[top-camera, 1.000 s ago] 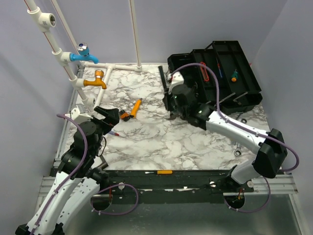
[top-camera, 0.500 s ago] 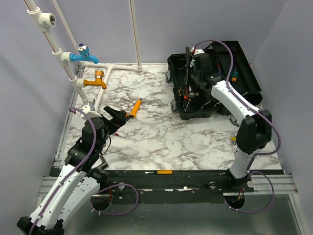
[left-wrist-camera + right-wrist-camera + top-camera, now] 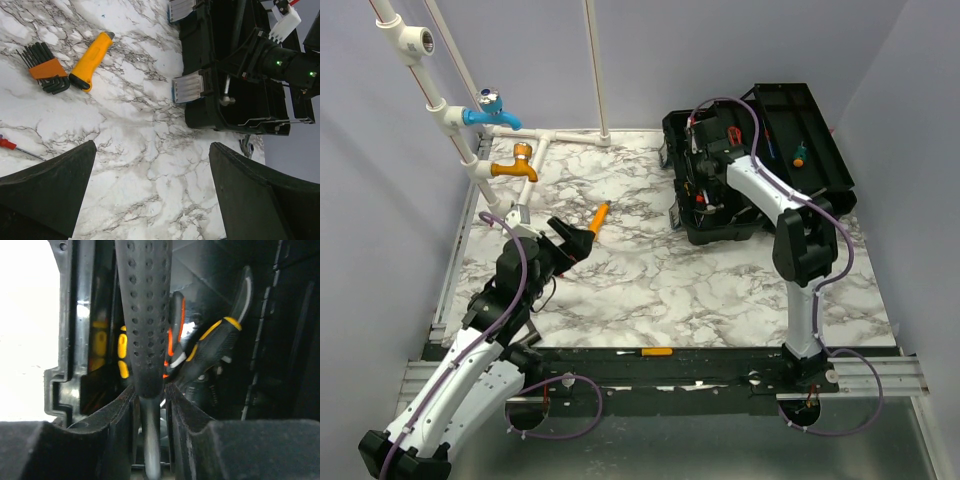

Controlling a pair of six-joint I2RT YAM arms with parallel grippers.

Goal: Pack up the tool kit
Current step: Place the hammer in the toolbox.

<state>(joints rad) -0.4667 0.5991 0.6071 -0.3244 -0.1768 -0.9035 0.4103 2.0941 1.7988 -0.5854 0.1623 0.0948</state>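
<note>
At the left, the left pincer [image 3: 152, 150] hovers above the white-and-grey marble-patterned desk [image 3: 660, 280]. Its jaws are spread wide with nothing between them. Below it lie a red-handled screwdriver [image 3: 6, 144], an orange-holdered set of black hex keys [image 3: 44, 70] and, just beside that, an orange-yellow plastic utility knife [image 3: 92, 59]. All three are loose and well apart from the box.

These look light and rigid. The knife's smooth plastic body may slip, so I would grip it across the middle of its length. The hex keys are best taken by the orange holder, because the splayed keys could pivot.

To the right, the large black plastic toolbox [image 3: 720, 232] stands at the far right of the desk with its lid thrown back.

Over its open well, the right pincer [image 3: 149, 397] is opening to let go of a tool with a black dimpled rubber grip and a steel shaft [image 3: 144, 315], probably the hammer. It held the tool where the grip meets the shaft. The rubber would keep it from sliding, but a heavy head end would tend to swing. Yellow-and-black-handled tools [image 3: 210, 347] already lie in the box below.
</note>
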